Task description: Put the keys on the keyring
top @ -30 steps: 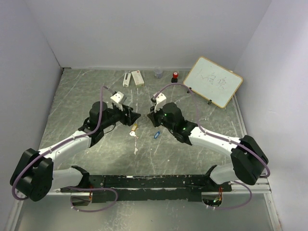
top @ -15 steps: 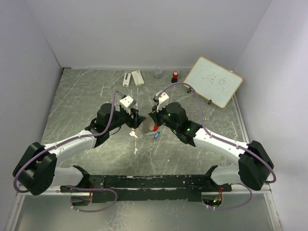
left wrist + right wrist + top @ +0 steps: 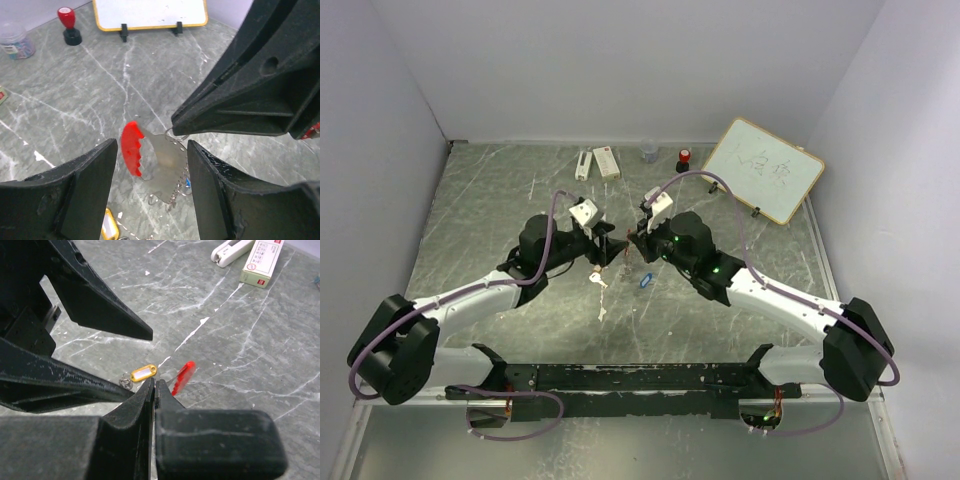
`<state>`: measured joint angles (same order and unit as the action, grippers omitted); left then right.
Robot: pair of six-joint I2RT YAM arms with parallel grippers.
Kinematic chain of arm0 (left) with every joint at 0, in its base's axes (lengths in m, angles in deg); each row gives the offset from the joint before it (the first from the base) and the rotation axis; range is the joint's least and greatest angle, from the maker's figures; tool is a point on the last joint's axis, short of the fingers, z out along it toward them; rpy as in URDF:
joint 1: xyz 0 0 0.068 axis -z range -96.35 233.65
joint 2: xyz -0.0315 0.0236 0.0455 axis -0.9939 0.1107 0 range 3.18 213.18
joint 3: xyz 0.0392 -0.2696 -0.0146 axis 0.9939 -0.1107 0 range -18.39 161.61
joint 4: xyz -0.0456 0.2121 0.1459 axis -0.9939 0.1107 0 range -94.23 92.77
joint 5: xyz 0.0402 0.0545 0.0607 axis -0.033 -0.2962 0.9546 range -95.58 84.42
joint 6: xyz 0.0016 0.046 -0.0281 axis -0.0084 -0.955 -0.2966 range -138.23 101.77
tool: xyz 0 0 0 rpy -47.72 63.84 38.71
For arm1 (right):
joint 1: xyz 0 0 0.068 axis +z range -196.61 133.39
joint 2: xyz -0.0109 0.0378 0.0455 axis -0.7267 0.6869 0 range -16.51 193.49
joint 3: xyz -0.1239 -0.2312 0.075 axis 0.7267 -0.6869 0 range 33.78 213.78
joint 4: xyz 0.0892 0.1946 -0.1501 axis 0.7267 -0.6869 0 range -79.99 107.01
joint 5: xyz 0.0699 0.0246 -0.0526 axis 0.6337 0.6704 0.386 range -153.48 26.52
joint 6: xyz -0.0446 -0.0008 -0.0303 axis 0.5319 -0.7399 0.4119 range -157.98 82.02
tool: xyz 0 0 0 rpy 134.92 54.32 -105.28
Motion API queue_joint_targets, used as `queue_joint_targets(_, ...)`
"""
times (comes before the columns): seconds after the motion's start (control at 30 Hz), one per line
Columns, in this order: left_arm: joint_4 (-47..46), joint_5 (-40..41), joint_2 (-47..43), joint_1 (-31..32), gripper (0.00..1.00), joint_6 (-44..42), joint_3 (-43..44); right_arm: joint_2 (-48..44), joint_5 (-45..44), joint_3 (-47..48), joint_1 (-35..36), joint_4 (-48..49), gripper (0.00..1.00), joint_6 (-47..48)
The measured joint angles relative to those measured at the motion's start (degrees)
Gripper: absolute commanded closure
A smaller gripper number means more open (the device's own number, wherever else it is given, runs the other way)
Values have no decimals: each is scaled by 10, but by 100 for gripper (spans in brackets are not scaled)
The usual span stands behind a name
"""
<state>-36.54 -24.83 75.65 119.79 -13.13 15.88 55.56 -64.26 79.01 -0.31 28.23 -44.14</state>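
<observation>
Left wrist view: right gripper pinching keyring wire, red tag dangling; unclear from top. Left gripper wide.

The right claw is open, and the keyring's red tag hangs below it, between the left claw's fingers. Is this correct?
Not quite: the right claw is shut on the keyring, as the right wrist view shows, its fingers pressed together. The red tag does hang below it, between the left claw's fingers.
</observation>
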Motion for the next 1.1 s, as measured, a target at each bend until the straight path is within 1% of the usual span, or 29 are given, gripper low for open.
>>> queue_joint_targets(0.23, -9, -57, 16, 0, 30, -4, 0, -3, 4, 7, 0, -2, 100, 9)
queue_joint_targets(0.5, -12, -87, 33, 3, 28, -3, 0, -4, 11, 10, 0, -3, 100, 11)
queue_joint_targets(0.67, -21, -92, 41, 12, 30, -2, 0, -3, 16, 14, 0, -3, 100, 11)
queue_joint_targets(0.7, -21, -92, 43, 14, 31, -3, 0, -3, 18, 15, 0, -3, 100, 11)
queue_joint_targets(0.73, -21, -92, 46, 16, 40, -3, 0, -3, 20, 16, 0, -2, 100, 11)
queue_joint_targets(0.77, -21, -91, 49, 17, 51, -3, 0, -4, 22, 17, 0, -2, 100, 11)
queue_joint_targets(0.8, -20, -90, 50, 18, 59, -3, 0, -4, 25, 17, 0, -2, 100, 10)
queue_joint_targets(0.83, -20, -89, 52, 19, 62, -3, 0, -4, 26, 17, 0, -2, 100, 10)
queue_joint_targets(0.97, -15, -80, 54, 20, 61, -8, 6, -4, 31, 18, 0, -3, 100, 10)
queue_joint_targets(1.1, -17, -75, 54, 20, 62, -8, 8, -4, 34, 19, 0, -2, 100, 10)
